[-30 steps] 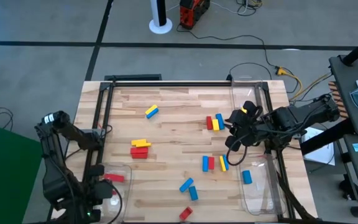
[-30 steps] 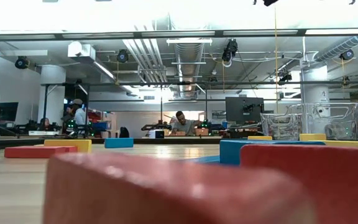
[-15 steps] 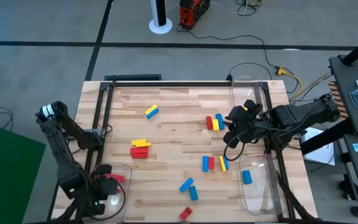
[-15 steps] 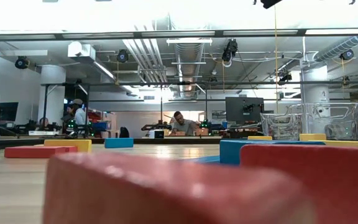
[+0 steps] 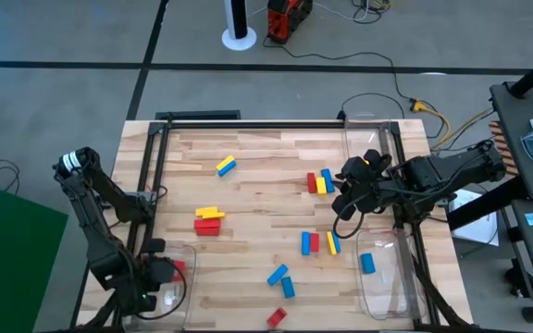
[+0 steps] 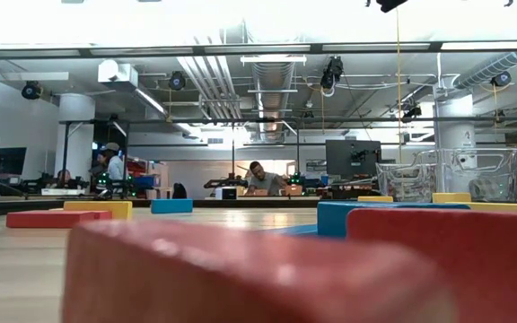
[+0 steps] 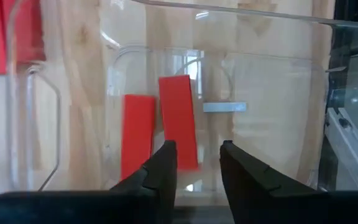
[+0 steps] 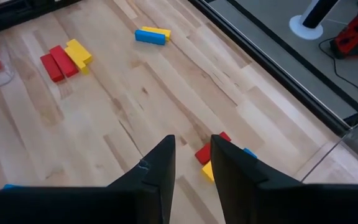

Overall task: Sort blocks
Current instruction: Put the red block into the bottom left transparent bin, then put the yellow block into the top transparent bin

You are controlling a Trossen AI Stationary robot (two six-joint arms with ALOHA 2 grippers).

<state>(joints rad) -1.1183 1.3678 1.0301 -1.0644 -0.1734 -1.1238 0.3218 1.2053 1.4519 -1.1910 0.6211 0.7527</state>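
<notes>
The left tool (image 7: 196,163), fingers spread and empty, is hovering over two red blocks (image 7: 178,118) lying in the clear bin (image 7: 272,74) directly below. Next, probably fetching another red from the worktop (image 5: 257,176). The right tool (image 8: 190,155), slightly parted, is waiting above the red-yellow-blue cluster (image 8: 213,158).

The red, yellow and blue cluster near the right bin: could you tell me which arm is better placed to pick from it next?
Probably the right: the right gripper hovers beside that cluster, fingers apart and empty. The left gripper is over the left bin.

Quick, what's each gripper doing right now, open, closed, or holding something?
Left gripper: open, empty, over the clear bin holding two red blocks.
Right gripper: open, empty, above the red, yellow and blue block cluster.
</notes>
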